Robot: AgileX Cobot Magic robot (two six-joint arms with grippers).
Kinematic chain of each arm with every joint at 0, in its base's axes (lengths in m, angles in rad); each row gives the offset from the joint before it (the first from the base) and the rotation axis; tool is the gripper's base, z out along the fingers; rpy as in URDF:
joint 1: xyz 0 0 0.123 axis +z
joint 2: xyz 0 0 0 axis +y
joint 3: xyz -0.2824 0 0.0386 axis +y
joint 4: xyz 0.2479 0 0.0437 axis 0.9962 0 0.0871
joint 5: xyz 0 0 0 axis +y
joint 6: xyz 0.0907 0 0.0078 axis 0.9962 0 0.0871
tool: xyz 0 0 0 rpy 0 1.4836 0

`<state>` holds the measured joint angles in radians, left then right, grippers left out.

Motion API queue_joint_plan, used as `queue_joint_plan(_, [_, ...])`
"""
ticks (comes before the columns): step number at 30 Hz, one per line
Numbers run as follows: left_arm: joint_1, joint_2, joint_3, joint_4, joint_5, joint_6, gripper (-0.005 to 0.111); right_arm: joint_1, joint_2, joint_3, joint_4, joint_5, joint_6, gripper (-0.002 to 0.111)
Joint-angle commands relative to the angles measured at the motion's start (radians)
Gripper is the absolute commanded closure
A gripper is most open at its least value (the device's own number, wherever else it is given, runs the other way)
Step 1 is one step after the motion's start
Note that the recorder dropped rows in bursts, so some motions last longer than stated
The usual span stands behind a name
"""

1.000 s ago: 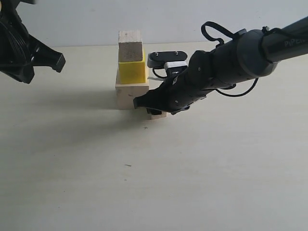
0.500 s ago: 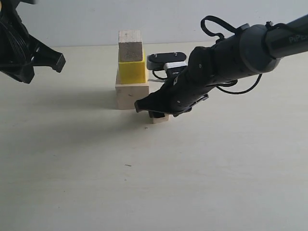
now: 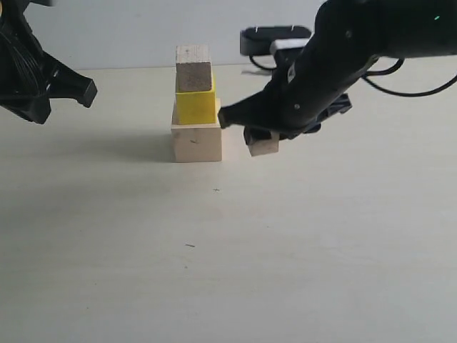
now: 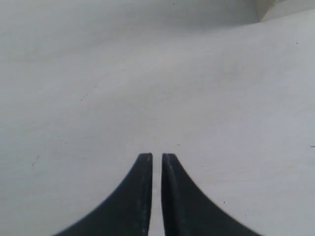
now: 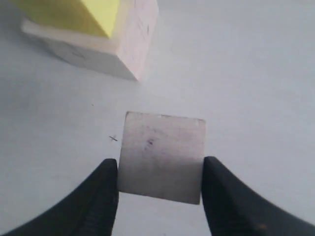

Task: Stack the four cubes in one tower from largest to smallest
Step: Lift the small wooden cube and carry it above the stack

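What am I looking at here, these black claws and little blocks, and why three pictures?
Two robot arms, each ending in a two-finger gripper. One camera stands off the arms; one sits on each wrist. On the table stands a stack: large wooden cube, yellow cube, smaller wooden cube on top. The right gripper pinches the smallest cube beside the stack, apparently clear of the table. The left gripper hangs aside, shut and empty.

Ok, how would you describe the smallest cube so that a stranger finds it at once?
Find the three-cube stack with the yellow cube in its middle. Beside it, the right gripper holds one pale wooden cube. It is the only cube outside the stack, and the smallest.
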<state>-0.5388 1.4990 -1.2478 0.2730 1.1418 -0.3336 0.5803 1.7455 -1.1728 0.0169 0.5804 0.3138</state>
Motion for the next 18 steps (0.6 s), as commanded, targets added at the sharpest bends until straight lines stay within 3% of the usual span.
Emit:
queue_joint_plan(1, [0.001,-0.010,0.004,-0.002,-0.009,-0.009,0.097,0.002,-0.108,-0.068,-0.010,0.090,0.111,0.108])
queue_joint_plan(9, [0.001,-0.010,0.004,-0.002,-0.009,-0.009,0.097,0.002,-0.087,-0.392,0.050,0.272,0.115,0.108])
queue_joint_plan(18, [0.001,-0.010,0.004,-0.002,0.007,-0.009,0.097,0.005,0.126,-0.746,0.129,0.485,0.071,0.108])
